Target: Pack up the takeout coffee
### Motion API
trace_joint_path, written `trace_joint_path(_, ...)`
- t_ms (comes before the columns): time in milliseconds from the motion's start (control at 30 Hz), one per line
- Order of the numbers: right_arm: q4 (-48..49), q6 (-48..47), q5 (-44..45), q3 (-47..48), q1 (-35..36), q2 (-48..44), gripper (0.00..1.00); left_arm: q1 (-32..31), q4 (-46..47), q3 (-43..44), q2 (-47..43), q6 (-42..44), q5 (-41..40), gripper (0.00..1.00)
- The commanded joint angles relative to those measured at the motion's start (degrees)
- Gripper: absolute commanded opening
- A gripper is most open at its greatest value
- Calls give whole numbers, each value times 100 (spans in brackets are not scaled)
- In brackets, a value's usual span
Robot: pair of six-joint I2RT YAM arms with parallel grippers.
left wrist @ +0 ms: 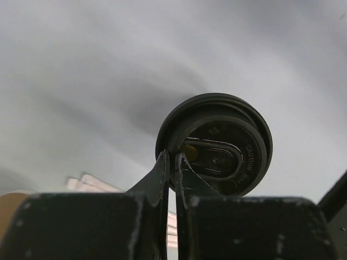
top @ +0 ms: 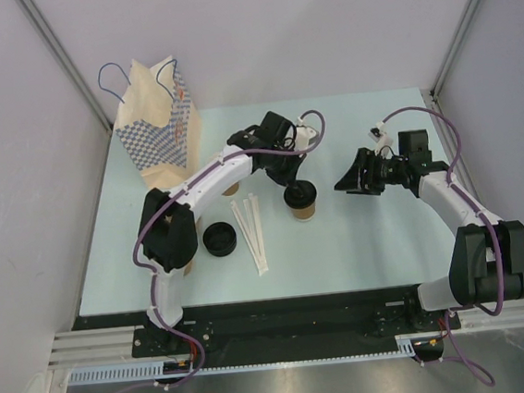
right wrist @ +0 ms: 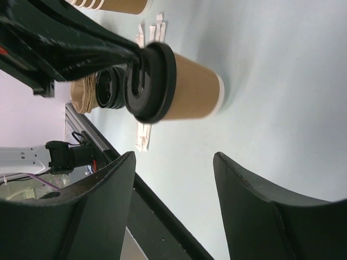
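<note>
The takeout coffee, a tan paper cup with a black lid, stands upright mid-table. My left gripper reaches down from behind it and is shut on the lid's rim. In the left wrist view the two fingers pinch the near edge of the lid at the gripper's tip. My right gripper is open and empty, a short way right of the cup. In the right wrist view the cup lies beyond the spread jaws of that gripper, apart from them.
A paper bag with handles stands at the back left. Loose black lids and white wrapped sticks lie left of the cup. Lidless tan cups show behind the left arm and in the right wrist view.
</note>
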Motion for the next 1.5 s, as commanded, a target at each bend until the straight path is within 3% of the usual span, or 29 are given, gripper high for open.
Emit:
trace_joint_path(0,-1,-92,-62,198,-27,-201,65,195,-83,469,-56,637,-585,0)
trace_joint_path(333,114,-30,-88,207,-27,-148,66,775,-277,689,243,1472,-1113,0)
trace_joint_path(600,149,-12,-97,207,-27,-139,67,934,-250,671,357,1552,-1061,1)
trace_joint_path(767,157,-21,-115,207,-27,-139,68,942,-321,733,279,1455,-1000,27)
trace_joint_path(967,245,75,-176,207,-27,-139,69,977,-680,1329,112,1280,-868,45)
trace_joint_path(1133,368,181,-281,207,-27,-157,70,1179,-1067,2331,-82,972,-569,55)
trace_joint_path(1267,369,172,-308,251,-27,-201,72,1897,-1129,2938,-389,568,115,74)
trace_joint_path(1467,140,5,-238,330,-27,-341,74,3303,-1024,3027,-1110,286,635,86)
